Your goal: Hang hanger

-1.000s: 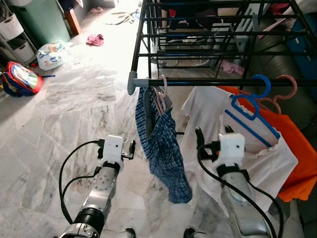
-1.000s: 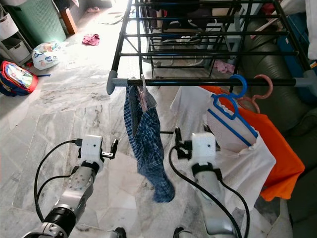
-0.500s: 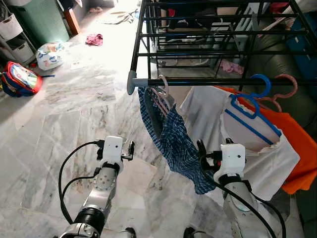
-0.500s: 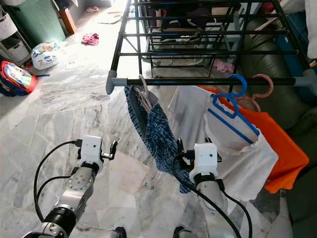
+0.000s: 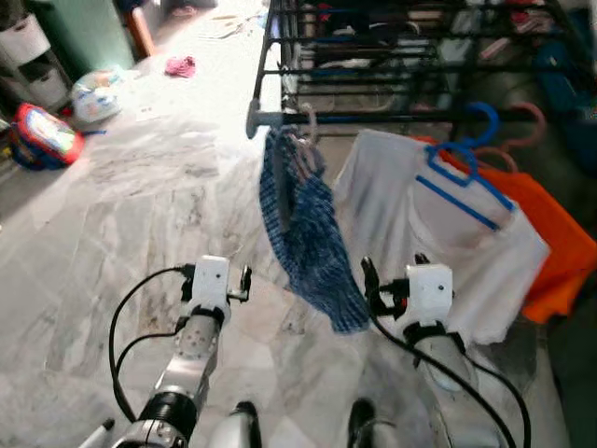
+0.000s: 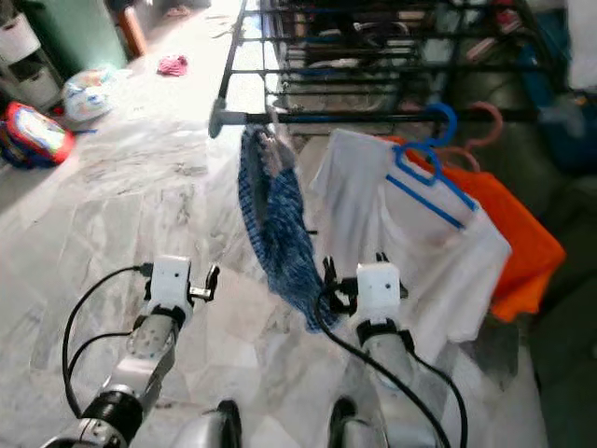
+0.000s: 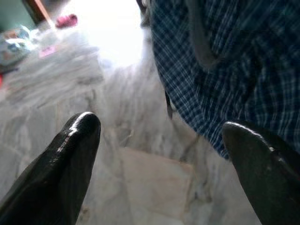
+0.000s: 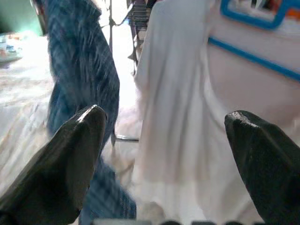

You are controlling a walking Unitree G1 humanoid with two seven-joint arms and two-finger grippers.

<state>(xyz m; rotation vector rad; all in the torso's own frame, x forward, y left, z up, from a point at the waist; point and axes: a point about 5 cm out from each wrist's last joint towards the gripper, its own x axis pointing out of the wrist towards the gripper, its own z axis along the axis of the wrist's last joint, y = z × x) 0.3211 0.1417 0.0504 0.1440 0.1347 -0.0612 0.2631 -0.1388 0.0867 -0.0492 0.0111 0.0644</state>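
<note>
A black drying rack (image 5: 373, 117) stands ahead of me. From its front bar hangs a blue plaid garment (image 5: 303, 233) on a pale hanger (image 5: 303, 126). Beside it a white shirt (image 5: 448, 243) hangs on a blue hanger (image 5: 466, 163), and an orange garment (image 5: 560, 243) hangs on a pink hanger (image 5: 536, 117). My left gripper (image 7: 159, 126) is open and empty, low over the floor to the left of the plaid garment. My right gripper (image 8: 166, 115) is open and empty, between the plaid hem and the white shirt.
The floor is marble tile (image 5: 140, 205). A red backpack (image 5: 37, 135), a plastic bag (image 5: 98, 93) and a pink cloth (image 5: 180, 65) lie at the far left. A dark sofa (image 5: 560, 84) sits behind the rack on the right. My feet (image 5: 244, 420) show below.
The whole view has shifted, so the rack sits higher and farther. The plaid garment swung right toward my right gripper, then back toward hanging straight. Both grippers stay open.
</note>
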